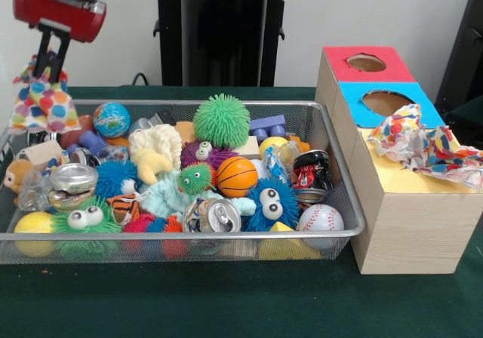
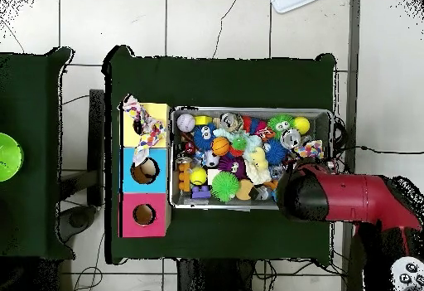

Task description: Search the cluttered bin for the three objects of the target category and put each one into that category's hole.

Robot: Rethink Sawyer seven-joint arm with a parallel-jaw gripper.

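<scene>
Front view shows my gripper (image 1: 47, 65) closed on a polka-dot cloth (image 1: 43, 104), which hangs limp just beneath it over the bin's (image 1: 332, 157) end. Light and floppy, I judge; pinching a bunched fold suits it.

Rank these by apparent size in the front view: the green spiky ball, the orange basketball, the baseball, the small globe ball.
1. Green spiky ball, clearly largest.
2. Orange basketball and baseball: they look about alike, and the baseball sits nearer the camera, so I will not rank them.
3. Globe ball, smallest, though it lies farther back in the bin.
</scene>
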